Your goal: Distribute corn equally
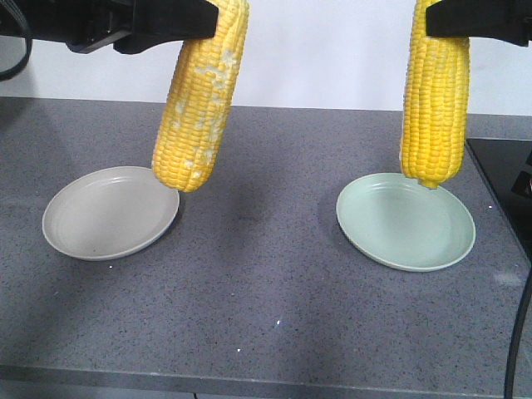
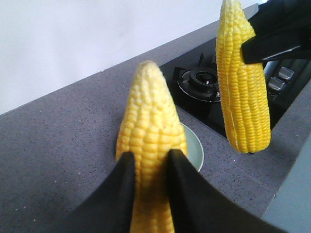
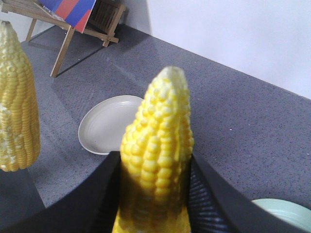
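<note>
My left claw (image 2: 150, 158) and right claw (image 3: 154, 158) clamp one cob each, right cob (image 1: 432, 108) seemingly above the green plate (image 1: 399, 229), left cob (image 1: 199, 108) well aside, sharing equally

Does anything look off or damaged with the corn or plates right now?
The yellow corn cob in the left gripper has pale, whitish patches among its kernels and hangs tilted over the edge of the pale grey round plate. The other yellow cob, in the right gripper, hangs upright, evenly coloured, above the pale green plate. Nothing spilled.
</note>
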You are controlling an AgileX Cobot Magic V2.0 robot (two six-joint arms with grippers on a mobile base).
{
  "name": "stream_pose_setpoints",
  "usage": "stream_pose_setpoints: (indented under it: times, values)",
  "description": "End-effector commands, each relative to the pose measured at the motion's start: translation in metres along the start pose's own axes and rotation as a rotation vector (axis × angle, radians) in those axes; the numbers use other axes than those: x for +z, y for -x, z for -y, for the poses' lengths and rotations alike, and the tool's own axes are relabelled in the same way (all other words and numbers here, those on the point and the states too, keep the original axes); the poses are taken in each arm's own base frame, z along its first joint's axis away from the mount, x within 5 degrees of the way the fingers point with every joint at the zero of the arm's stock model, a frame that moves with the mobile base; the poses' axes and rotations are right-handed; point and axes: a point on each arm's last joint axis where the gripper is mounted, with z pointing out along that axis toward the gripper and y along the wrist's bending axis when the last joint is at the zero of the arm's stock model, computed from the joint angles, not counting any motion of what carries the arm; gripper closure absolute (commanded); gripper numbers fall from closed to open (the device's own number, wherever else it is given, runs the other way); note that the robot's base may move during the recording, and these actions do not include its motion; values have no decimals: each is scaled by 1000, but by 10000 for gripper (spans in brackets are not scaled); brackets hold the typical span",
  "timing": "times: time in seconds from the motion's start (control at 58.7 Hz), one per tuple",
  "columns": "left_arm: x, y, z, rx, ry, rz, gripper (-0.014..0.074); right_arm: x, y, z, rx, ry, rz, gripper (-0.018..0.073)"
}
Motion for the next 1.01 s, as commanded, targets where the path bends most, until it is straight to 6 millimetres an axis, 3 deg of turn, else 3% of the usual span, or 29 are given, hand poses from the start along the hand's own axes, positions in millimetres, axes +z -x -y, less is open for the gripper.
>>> stream_pose_setpoints:
  times: [0.0, 0.988]
  values:
    - [-19, 17, 10, -5, -6, 123, 603, -15, 15, -15, -32, -1, 105, 564]
    - [-19, 17, 10, -5, -6, 123, 603, -15, 15, -15, -32, -1, 105, 564]
